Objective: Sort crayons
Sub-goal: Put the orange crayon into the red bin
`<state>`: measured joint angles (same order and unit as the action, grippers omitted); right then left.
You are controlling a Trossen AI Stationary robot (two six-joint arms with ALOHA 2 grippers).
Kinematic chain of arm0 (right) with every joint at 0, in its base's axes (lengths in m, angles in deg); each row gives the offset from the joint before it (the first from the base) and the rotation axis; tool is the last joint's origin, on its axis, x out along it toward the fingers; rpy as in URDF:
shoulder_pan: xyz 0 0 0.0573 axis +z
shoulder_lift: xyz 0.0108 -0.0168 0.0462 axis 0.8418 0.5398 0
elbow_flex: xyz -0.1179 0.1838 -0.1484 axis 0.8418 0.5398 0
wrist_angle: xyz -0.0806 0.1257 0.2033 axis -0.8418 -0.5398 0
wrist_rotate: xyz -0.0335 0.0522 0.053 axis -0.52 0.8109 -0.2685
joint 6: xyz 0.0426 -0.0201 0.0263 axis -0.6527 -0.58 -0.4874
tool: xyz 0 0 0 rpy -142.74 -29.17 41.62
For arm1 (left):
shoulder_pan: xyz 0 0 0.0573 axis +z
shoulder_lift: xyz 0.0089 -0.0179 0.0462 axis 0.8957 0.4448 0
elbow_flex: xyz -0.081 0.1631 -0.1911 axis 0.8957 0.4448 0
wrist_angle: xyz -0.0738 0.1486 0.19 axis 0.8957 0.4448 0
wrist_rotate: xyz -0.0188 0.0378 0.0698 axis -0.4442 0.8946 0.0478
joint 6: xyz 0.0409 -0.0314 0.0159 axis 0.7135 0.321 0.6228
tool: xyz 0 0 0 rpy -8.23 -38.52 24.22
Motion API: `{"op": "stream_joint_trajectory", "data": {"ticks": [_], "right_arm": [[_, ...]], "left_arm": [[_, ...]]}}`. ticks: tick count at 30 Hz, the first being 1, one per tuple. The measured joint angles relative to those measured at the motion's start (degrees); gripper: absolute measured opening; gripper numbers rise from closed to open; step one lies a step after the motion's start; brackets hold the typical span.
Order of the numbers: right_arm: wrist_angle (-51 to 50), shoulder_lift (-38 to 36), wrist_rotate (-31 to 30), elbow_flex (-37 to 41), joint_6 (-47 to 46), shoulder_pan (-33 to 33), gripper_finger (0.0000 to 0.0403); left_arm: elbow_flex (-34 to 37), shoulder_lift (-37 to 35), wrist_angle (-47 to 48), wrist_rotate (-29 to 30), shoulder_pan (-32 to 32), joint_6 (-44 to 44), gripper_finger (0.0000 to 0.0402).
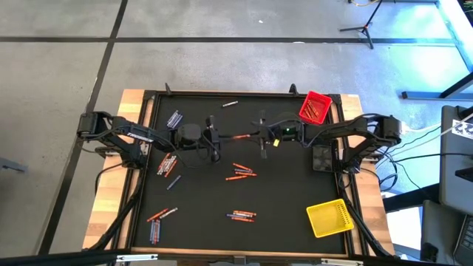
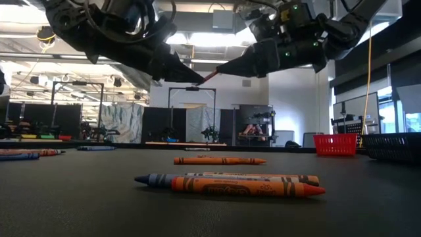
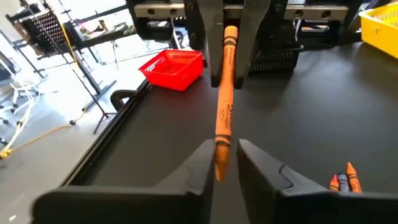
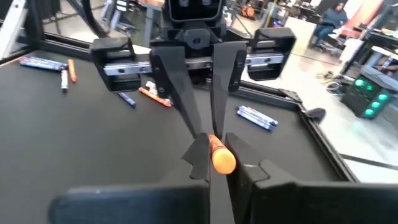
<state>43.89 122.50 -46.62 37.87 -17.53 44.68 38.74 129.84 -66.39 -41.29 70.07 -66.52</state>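
We log the orange crayon held level above mid-counter, left tool and right tool each pinching one end, other crayons lying scattered below.

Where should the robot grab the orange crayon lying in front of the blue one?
Probably its paper-wrapped middle, from straight above: the orange crayon lies flat on the table, with the blue crayon close behind it. The left gripper and right gripper hold another crayon.

high: straight down, far | low: tabletop level, facing room | wrists: close, facing each other, share orange crayon
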Motion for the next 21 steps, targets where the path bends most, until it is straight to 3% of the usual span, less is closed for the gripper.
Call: {"op": "stream_joint_trajectory", "data": {"ticks": [6, 13, 21], "right_arm": [[-11.5, -8.7, -11.0, 0.0, 1.2, 0.0, 0.0023], [-34.7, -20.6, -30.7, 0.0, 1.1, -0.2, 0.0018], [-53.3, -25.8, -43.8, 0.0, -3.8, -1.3, 0.0032]], "left_arm": [[0.0, 0.0, 3.5, 1.6, 0.5, -0.1, 0.0114], [0.0, 0.0, 5.1, 2.6, 0.5, 0.8, 0.0116], [0.0, 0.0, 4.8, 2.6, 0.5, 0.8, 0.0115]]}}
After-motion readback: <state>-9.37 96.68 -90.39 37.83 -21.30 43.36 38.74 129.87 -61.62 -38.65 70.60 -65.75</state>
